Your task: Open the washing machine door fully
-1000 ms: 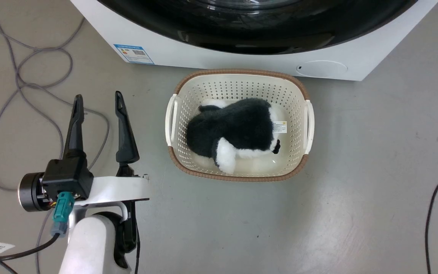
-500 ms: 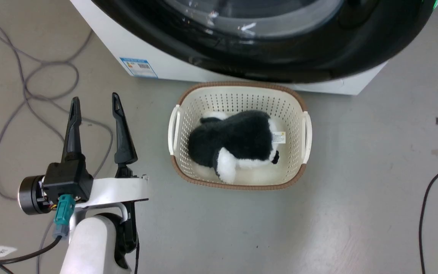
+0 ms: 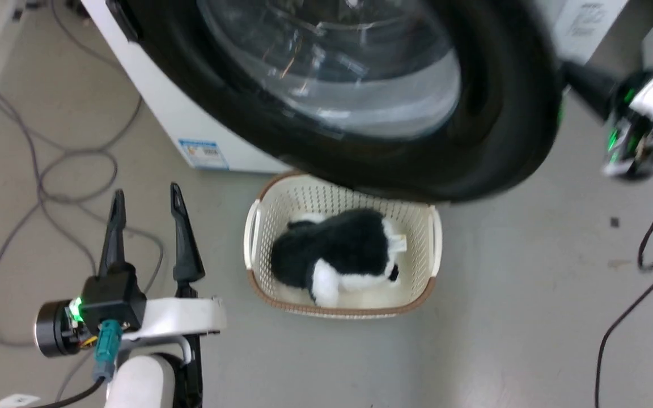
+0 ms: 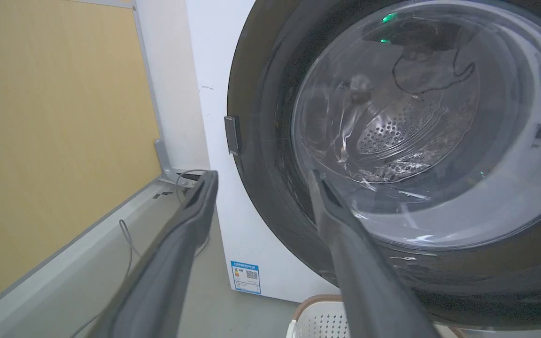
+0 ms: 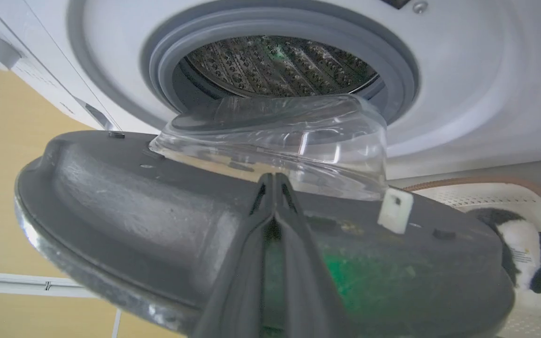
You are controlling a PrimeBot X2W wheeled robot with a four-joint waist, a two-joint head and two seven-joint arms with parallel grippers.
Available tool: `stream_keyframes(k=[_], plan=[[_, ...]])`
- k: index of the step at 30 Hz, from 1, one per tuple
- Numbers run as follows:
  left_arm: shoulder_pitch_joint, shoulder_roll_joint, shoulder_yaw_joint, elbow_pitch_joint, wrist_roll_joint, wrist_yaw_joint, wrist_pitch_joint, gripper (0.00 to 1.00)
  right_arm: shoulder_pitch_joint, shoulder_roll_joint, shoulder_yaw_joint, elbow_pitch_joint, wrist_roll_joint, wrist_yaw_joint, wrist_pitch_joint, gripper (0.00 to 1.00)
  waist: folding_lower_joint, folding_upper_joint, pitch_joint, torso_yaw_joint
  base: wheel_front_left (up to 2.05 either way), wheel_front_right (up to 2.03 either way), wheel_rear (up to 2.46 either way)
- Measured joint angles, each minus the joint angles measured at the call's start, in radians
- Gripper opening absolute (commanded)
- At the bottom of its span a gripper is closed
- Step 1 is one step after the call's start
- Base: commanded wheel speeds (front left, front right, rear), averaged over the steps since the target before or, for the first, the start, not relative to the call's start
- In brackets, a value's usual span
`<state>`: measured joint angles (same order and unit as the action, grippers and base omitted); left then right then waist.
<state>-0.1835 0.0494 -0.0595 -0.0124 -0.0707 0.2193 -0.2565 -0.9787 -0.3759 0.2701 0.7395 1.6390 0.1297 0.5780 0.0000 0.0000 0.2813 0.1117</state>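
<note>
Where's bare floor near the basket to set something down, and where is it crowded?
Bare floor lies right of the basket, up to the black cable, and in front of the basket's near rim. Crowded: the washing machine door overhangs the basket's far rim, and grey cables loop across the floor left of the open left gripper.

White forearm, black wrist block, teal plug, long dark fingers.

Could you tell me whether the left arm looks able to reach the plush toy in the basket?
Probably yes: the open left claw sits beside the basket; the door overhangs only its far rim.
</note>
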Motion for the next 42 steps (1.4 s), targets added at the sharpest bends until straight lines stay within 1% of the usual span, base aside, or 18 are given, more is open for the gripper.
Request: stream_keyframes(k=[4, 10, 15, 20, 29, 35, 37, 39, 42], plan=[[0.027, 0.0, 0.002, 0.009, 0.007, -0.003, 0.0, 1.0, 0.1, 0.017, -0.001, -0.064, 0.024, 0.0, 0.021, 0.0, 0.0, 0.0, -0.047, -0.012, 0.0, 0.0, 0.0], [0.066, 0.0, 0.004, 0.017, 0.008, -0.004, 0.0, 1.0, 0.244, 0.038, 0.007, -0.199, 0.034, 0.0, 0.035, 0.0, -0.0001, 0.0, -0.108, -0.027, 0.0, 0.0, 0.0], [0.092, 0.0, 0.004, 0.023, 0.02, -0.017, 0.0, 1.0, 0.354, 0.07, 0.046, -0.301, 0.021, 0.0, 0.046, 0.0, -0.0001, 0.0001, -0.142, -0.044, 0.0, 0.0, 0.0], [0.102, 0.0, 0.004, 0.028, 0.034, -0.02, 0.0, 1.0, 0.444, 0.106, 0.083, -0.37, 0.013, 0.0, 0.053, 0.0, -0.0001, 0.0, -0.161, -0.051, 0.0, 0.0, 0.0], [0.108, 0.0, -0.001, 0.043, 0.036, -0.027, 0.0, 1.0, 0.55, 0.184, 0.144, -0.463, 0.004, 0.0, 0.055, 0.0, -0.0001, 0.0, -0.182, -0.046, 0.0, 0.0, 0.0], [0.114, 0.0, 0.001, 0.053, 0.042, -0.029, 0.0, 1.0, 0.599, 0.247, 0.22, -0.519, -0.019, 0.0, 0.081, 0.0, -0.0001, 0.0001, -0.189, -0.047, 0.0, 0.0, 0.0], [0.117, 0.0, 0.002, 0.055, 0.041, -0.028, 0.0, 1.0, 0.612, 0.258, 0.24, -0.538, -0.027, 0.0, 0.086, 0.0, -0.0001, 0.0, -0.189, -0.048, 0.0, 0.0, 0.0], [0.118, 0.0, 0.005, 0.059, 0.041, -0.028, 0.0, 1.0, 0.623, 0.26, 0.241, -0.559, -0.046, 0.0, 0.071, 0.0, 0.0, 0.0, -0.191, -0.05, 0.0, 0.0, 0.0], [0.127, 0.0, 0.014, 0.06, 0.041, -0.028, 0.0, 1.0, 0.634, 0.261, 0.193, -0.593, -0.089, 0.0, -0.033, 0.0, 0.0, 0.0, -0.201, -0.057, 0.0, 0.0, 0.0]])
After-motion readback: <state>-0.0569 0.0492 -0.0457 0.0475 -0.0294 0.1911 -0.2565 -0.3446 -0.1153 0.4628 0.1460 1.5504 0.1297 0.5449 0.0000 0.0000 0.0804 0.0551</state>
